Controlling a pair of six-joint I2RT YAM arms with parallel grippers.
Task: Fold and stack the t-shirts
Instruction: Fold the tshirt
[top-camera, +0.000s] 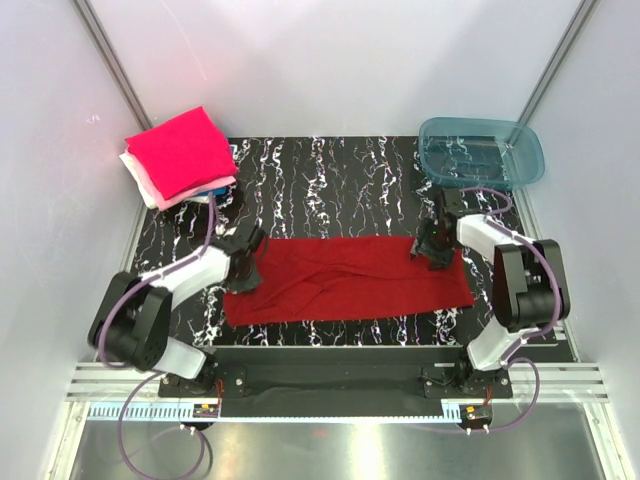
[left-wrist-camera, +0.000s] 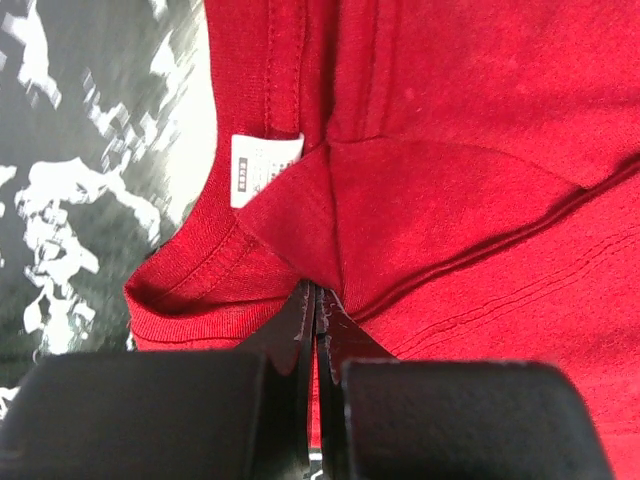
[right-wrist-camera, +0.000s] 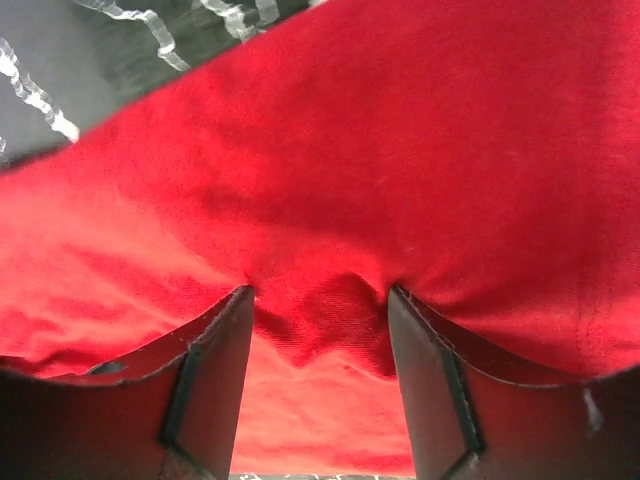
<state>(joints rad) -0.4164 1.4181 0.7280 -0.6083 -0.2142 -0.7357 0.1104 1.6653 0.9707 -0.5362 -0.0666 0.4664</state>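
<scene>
The dark red t-shirt (top-camera: 350, 280) lies folded into a long band across the middle of the table. My left gripper (top-camera: 250, 262) is at its left end. In the left wrist view the left gripper (left-wrist-camera: 318, 292) is shut on a pinched fold of the shirt (left-wrist-camera: 450, 200) beside the collar and its white label (left-wrist-camera: 262, 170). My right gripper (top-camera: 432, 250) is at the shirt's right end. In the right wrist view the right gripper (right-wrist-camera: 320, 298) is open, its fingers (right-wrist-camera: 215, 350) pressed onto the red cloth (right-wrist-camera: 400, 150), with a bulge of cloth between them. A stack of folded shirts (top-camera: 180, 155), magenta on top, sits at the back left.
A teal see-through tub (top-camera: 482, 150) stands at the back right corner. White walls close in on both sides and the back. The black marbled table top (top-camera: 330, 190) shows between the stack, the tub and the red shirt.
</scene>
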